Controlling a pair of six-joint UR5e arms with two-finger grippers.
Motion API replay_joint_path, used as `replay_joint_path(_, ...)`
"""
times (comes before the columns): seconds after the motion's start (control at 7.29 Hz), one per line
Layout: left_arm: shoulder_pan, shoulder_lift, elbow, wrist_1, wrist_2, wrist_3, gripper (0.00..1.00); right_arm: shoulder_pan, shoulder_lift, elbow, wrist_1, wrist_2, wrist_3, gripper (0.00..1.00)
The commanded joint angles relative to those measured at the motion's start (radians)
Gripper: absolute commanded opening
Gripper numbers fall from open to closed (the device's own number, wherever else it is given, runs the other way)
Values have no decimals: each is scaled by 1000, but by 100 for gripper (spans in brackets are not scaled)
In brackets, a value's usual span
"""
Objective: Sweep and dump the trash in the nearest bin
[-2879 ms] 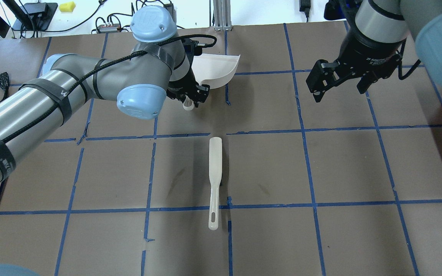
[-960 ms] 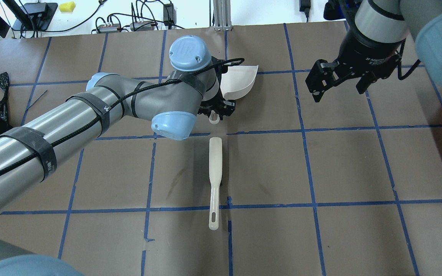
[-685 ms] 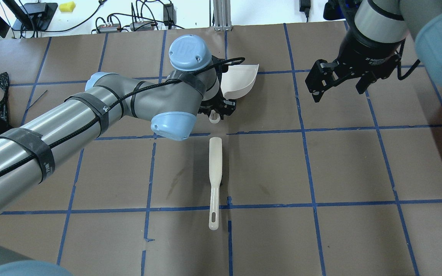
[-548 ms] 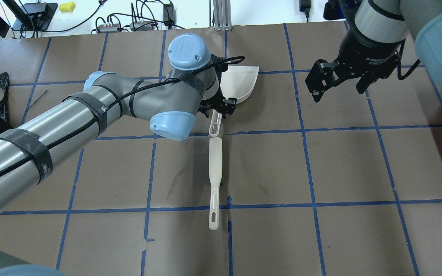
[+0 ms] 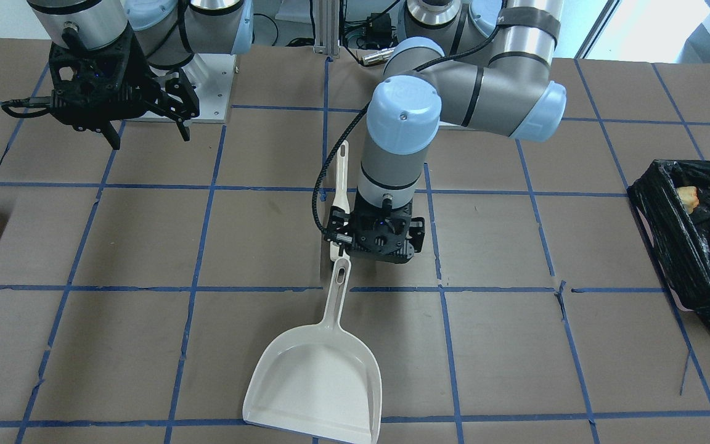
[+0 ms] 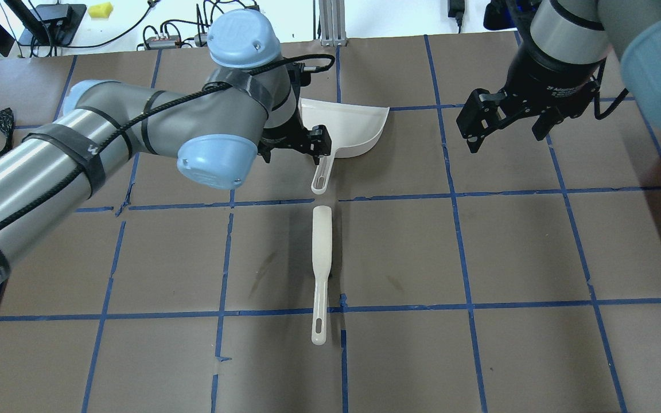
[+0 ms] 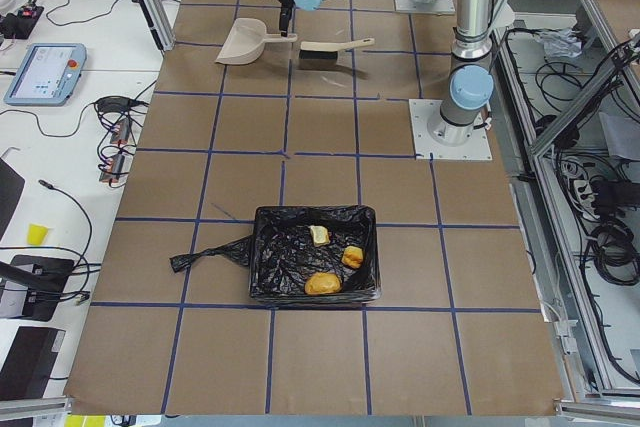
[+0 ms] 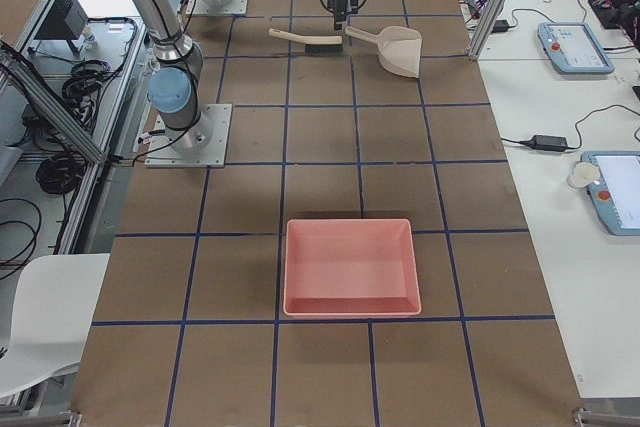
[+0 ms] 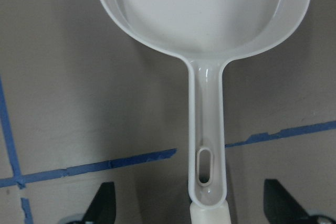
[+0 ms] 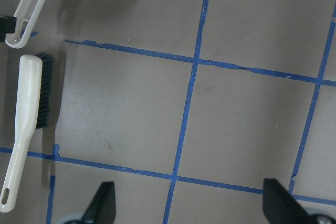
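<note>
While the dustpan (image 5: 315,379) lies flat on the brown papered table (image 5: 515,345), its handle pointing at the robot, the left gripper (image 6: 294,143) hangs well above the handle's end. Its two fingers (image 9: 103,205) stand wide apart and clasp nothing. In the left wrist view the handle's slotted end shows between them, on the table below, and we see neither finger touching it.

Beyond the handle, end to end with it and almost touching, lies the brush (image 6: 322,252), bristles to one side and its own handle pointing toward the robot's base.

We find the trash (image 7: 322,284) well away from the pan – all three pieces sit inside the bin (image 7: 262,259), which stands on the robot's left part of the table, far from both arms. The orange lump is nearest the side camera, and the two pale chunks lie just beyond it on the black liner.

On the other side, the right gripper (image 6: 505,129) hovers above bare table, its jaws spread and empty. A pink tray (image 8: 350,307) rests on the robot's right end of the table, well apart from everything else.
</note>
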Motion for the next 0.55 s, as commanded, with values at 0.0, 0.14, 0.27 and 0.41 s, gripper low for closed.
replay_joint_path(0.0, 37, 128, 15, -187, 6, 1, 100, 0, 0, 0, 0, 2, 0, 100)
replay_joint_path(0.14, 40, 164, 45, -273, 8, 1, 100, 0, 0, 0, 0, 2, 0, 100)
replay_joint_path(0.27, 42, 184, 100, -376, 14, 1, 100, 0, 0, 0, 0, 2, 0, 100)
replay_joint_path(0.41, 77, 187, 190, -524, 73, 3, 100, 0, 0, 0, 0, 2, 0, 100)
